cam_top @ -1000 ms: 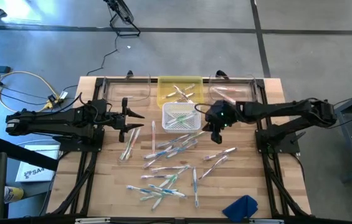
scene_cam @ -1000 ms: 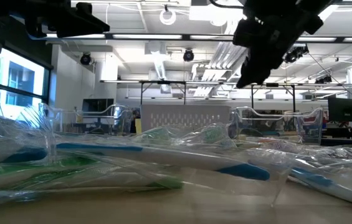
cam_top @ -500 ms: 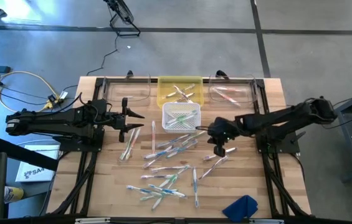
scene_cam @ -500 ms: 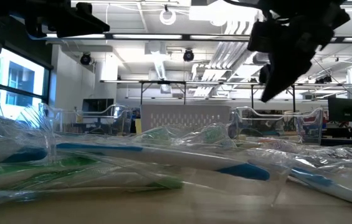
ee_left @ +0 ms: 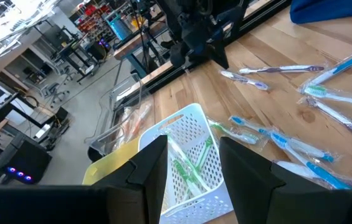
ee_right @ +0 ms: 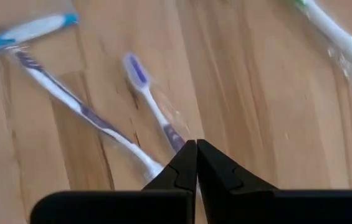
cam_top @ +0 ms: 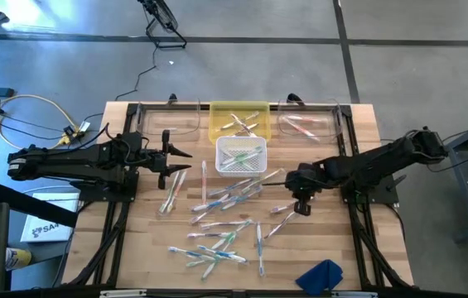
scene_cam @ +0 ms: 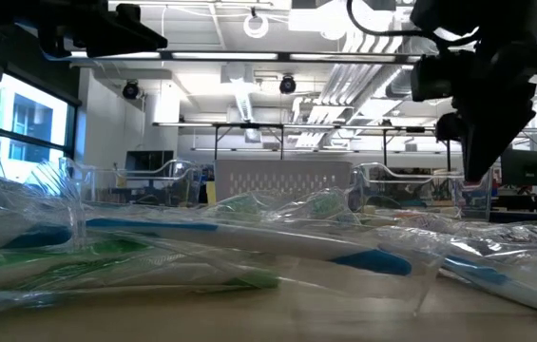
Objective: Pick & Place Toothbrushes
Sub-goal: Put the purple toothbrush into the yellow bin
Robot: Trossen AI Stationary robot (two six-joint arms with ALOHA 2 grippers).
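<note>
Several toothbrushes (cam_top: 227, 217) lie flat and scattered on the wooden table (cam_top: 142, 248). More lie in the white basket (cam_top: 240, 155) and the yellow bin (cam_top: 238, 121). My right gripper (cam_top: 302, 209) is shut and points steeply down, hovering above two purple-handled toothbrushes (ee_right: 154, 106) at the right of the scatter. It touches neither, and nothing is between its fingers (ee_right: 195, 155). My left gripper (cam_top: 185, 157) waits open and nearly level, left of the basket (ee_left: 191, 155), above the table.
Clear bins stand at the far edge, one on the left (cam_top: 167, 121) and one on the right (cam_top: 308, 124) of the yellow bin. A blue cloth (cam_top: 320, 275) lies at the near right. Black frame rails (cam_top: 358, 240) run along both sides.
My right gripper has swung from beside the white basket toward the table's near edge and a little to the right. It has come down and tipped to point more steeply downward, staying shut. It now hangs over the purple toothbrushes.
</note>
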